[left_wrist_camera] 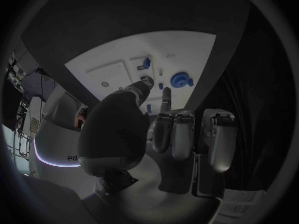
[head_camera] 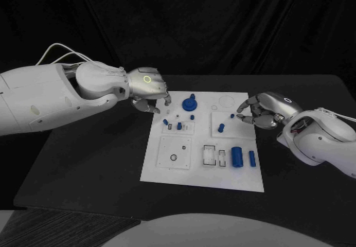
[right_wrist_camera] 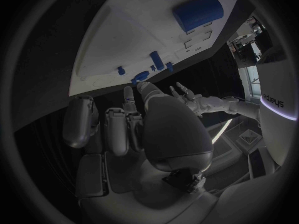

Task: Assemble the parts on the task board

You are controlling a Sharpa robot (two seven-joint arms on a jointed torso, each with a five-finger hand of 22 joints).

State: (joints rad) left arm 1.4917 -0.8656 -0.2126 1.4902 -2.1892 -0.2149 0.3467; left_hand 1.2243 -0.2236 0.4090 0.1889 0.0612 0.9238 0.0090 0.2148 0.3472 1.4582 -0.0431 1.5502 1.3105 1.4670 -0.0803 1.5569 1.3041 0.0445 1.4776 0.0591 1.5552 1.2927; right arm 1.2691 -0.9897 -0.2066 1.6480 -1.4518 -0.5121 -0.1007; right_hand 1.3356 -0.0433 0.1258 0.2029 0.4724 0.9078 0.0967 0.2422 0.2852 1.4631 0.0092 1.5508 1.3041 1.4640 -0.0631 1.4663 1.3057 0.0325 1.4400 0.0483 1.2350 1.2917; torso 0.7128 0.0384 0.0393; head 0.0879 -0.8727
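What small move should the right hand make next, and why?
Probably ease the right hand a little further over the task board and down toward the small blue part just off its fingertips. The hand hovers at the board's far right edge holding nothing, fingers nearly closed, so that part looks like the nearest one to pick.

You had the black table right across your view, its matte top running out wide to both sides and its far edge just meeting the backdrop. Behind it, you saw a dark curtain hanging in soft folds along the whole back. Down at the near left corner, past the table's edge, you caught a strip of grey ribbed carpet.
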